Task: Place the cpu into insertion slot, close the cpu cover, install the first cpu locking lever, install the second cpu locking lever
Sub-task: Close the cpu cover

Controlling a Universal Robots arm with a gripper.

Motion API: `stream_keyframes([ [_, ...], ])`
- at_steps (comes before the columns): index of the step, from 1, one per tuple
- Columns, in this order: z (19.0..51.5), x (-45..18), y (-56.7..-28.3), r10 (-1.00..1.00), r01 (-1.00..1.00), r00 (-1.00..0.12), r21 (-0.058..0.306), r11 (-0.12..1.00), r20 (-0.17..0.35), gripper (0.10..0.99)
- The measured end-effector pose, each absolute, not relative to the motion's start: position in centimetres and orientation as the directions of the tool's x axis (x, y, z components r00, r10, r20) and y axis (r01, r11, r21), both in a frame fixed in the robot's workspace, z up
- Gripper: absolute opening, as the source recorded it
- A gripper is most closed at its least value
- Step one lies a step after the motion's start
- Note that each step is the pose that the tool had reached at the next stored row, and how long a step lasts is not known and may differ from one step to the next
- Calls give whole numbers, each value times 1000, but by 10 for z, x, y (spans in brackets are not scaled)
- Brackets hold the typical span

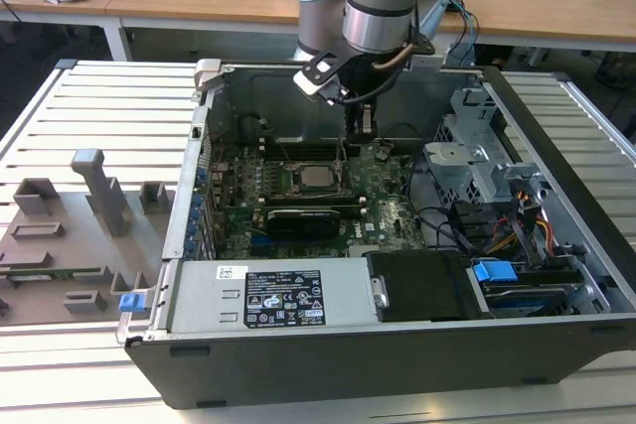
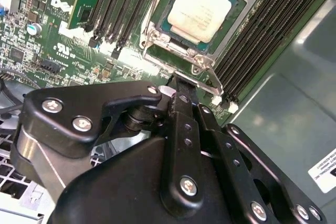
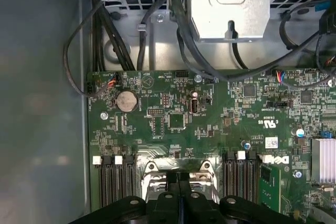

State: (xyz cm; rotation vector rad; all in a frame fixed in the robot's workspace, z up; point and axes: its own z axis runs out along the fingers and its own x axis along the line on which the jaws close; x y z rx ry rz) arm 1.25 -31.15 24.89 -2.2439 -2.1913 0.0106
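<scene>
Inside an open computer case (image 1: 199, 161) on a slatted worktop (image 1: 99, 96), the robot arm's pincer (image 1: 363, 126) hangs low over the motherboard, at the right edge of the processor socket. The cpu (image 2: 197, 11) lies flat in the insertion slot (image 1: 297, 184), pale metal top up. The cpu cover (image 2: 176, 51) appears to be folded down around it, with the chip showing through its cut-out.

In both wrist views the pincer (image 3: 178, 174) is clenched, its two fingers pressed together to a narrow point with nothing visible between them. In the second wrist view that point is just beside a thin metal rod (image 2: 212, 77) that runs along the socket's edge, probably one of the locking levers. Whether it touches the rod cannot be told.

The work seems to stand at the levers. Doing this well likely means keeping the narrow tip squarely on the thin rod so that it cannot slip off sideways. The push should follow the rod's own swing instead of bearing down on the board. The rows of memory slots (image 2: 257, 40) lie close on both sides of the socket, so there is little room for a wide sweep. A cover that is not fully flat could stop a lever from catching.
</scene>
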Motion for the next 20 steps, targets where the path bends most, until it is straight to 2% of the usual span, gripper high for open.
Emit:
stream_keyframes([
  [7, 247, 4, -311, 1000, 1000, 24, -8, -24, -1, 106],
  [20, 217, -44, -312, 1000, 1000, 24, -8, -24, -1, 106],
])
